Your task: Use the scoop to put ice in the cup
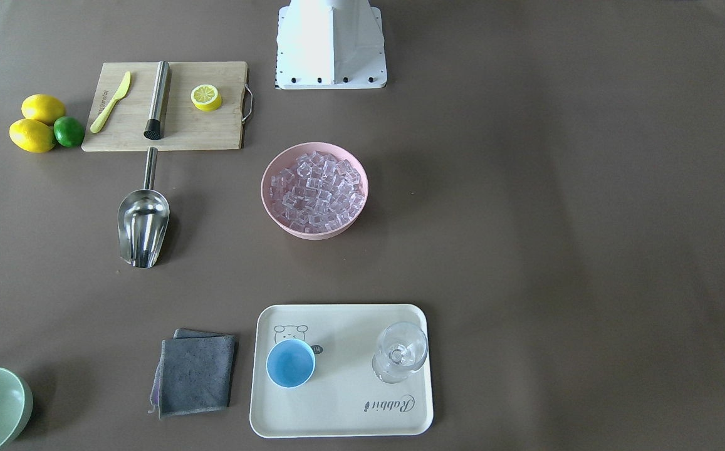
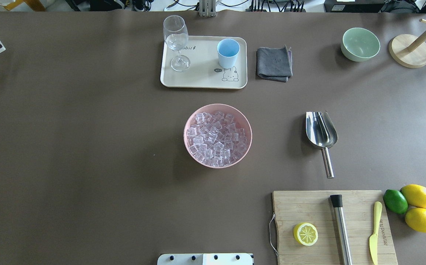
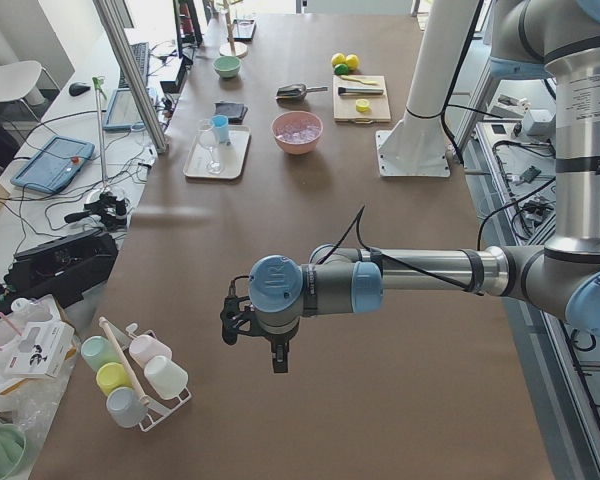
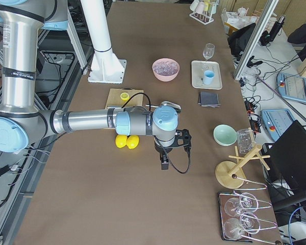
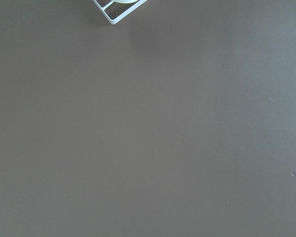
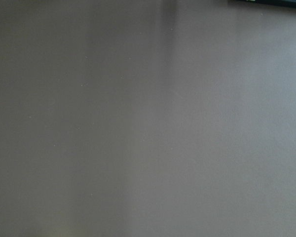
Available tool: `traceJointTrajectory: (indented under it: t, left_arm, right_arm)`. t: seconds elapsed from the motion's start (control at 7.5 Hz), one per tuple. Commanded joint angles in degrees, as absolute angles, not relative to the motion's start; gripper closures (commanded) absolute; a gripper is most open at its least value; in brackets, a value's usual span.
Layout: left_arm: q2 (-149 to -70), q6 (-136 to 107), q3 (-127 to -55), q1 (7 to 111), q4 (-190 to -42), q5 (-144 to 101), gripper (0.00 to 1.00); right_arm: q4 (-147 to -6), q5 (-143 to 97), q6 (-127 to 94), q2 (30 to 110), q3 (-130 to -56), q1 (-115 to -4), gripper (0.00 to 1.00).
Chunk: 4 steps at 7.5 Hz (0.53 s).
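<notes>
Scoop (image 2: 321, 129) lies flat on the bench (image 2: 87, 129), right of centre. Trough faces up and its mouth points to the far side; the rod handle runs back toward the robot's side, just short of the cutting board (image 2: 297, 206). Likely set that way so the right arm can take the handle straight on.

Ice (image 2: 216, 138) is heaped in the pink bowl (image 2: 185, 137) at bench centre, left of the scoop and in front of the cup. Cup (image 2: 228, 52) stands upright and empty on the far tray (image 2: 201, 79), right of the stemmed glass (image 2: 176, 40). A grey cloth (image 2: 274, 63) lies just beside the tray.

Left gripper (image 3: 277, 357) hangs over bare bench, well apart from everything, near the left end. Right gripper (image 4: 164, 163) hangs over bare bench toward the right end, near the lemons. Both show only in the side views, and I cannot tell whether either is apart or together. Wrist cameras show plain bench.

Judgement: task not begun; first step is fetching the scoop.
</notes>
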<state>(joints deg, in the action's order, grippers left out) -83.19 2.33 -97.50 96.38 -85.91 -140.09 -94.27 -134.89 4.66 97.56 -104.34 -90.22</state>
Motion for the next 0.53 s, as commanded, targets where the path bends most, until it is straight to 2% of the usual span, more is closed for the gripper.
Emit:
traceJointTrajectory:
  t: [0.0,0.4]
  left_arm:
    - [-83.2,2.3,-97.7,96.3,-86.0,-140.0,0.02]
    - [-83.1,2.0,-98.1,95.5,-86.0,-140.2,0.02]
  right_arm:
    - [-94.5,-134.4,4.0,98.0,-111.4,-85.5,0.00]
    - [-94.3,-135.3,-9.5,97.4,-116.8,-78.2,0.00]
